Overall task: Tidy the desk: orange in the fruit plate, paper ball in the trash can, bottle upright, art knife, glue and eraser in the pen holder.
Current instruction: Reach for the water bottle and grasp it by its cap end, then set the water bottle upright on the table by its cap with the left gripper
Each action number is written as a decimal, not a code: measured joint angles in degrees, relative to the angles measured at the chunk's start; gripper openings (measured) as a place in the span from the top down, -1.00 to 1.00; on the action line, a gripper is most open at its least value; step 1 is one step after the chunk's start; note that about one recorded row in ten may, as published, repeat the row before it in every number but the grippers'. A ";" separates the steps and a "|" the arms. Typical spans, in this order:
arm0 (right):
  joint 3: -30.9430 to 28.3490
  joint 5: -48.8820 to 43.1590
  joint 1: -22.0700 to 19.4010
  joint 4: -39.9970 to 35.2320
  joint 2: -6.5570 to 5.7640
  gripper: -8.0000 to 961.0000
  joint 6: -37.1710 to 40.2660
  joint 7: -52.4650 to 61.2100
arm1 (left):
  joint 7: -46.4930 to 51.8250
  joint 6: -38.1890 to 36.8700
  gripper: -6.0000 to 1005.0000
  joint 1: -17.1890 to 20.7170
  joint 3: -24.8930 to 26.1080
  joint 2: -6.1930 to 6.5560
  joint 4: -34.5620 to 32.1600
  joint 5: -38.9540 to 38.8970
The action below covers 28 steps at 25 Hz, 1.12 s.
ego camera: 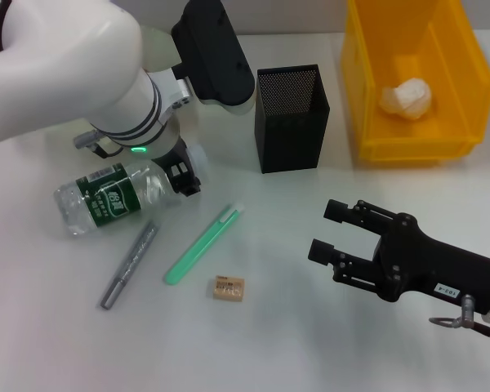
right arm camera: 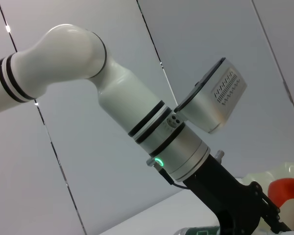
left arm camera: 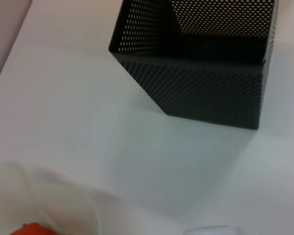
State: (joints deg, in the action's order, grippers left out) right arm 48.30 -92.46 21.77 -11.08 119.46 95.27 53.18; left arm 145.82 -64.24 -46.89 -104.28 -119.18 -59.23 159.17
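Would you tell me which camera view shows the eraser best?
The head view: the eraser lies fully visible on the table, beside the green knife. Neither wrist view shows it.

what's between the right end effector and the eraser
Nothing visible. In the head view the right end effector hovers open over bare table, and the eraser lies in the open toward the robot's left of it. The green art knife lies beyond the eraser, not in the path.
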 joint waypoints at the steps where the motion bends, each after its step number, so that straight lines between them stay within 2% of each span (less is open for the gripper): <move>1: 0.00 0.00 0.00 0.00 0.00 -0.54 0.00 0.00 | 0.00 0.00 -0.14 0.00 0.00 0.00 0.00 0.00; 16: 0.04 0.11 -0.29 0.00 -0.02 -0.54 0.00 0.00 | 0.64 -0.76 0.13 0.01 -0.13 0.00 -1.42 0.03; 22: -0.03 0.11 -0.40 0.00 -0.02 -0.54 0.10 0.00 | 0.76 -3.52 0.13 3.66 -0.08 0.00 -11.34 -0.40; 23: -0.04 0.11 -0.41 0.00 -0.02 -0.54 0.21 0.00 | 0.76 -3.52 0.13 3.66 -0.08 0.00 -11.34 -0.40; 24: -0.04 0.11 -0.41 0.00 -0.02 -0.54 0.28 0.00 | 1.08 -3.61 0.13 6.54 0.05 0.01 -16.49 -0.48; 25: 0.00 0.11 -0.41 0.00 -0.02 -0.54 0.37 0.00 | 1.20 -3.59 0.13 8.09 0.07 0.04 -18.95 -0.46; 28: 0.02 0.11 -0.40 0.00 -0.03 -0.54 0.42 0.00 | 1.27 -3.62 0.13 10.36 0.15 0.13 -22.26 -0.17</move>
State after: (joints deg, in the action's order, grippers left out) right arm 48.32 -92.35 21.37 -11.08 119.43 95.69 53.18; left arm 147.10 -67.86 -36.53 -104.14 -119.05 -81.49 159.00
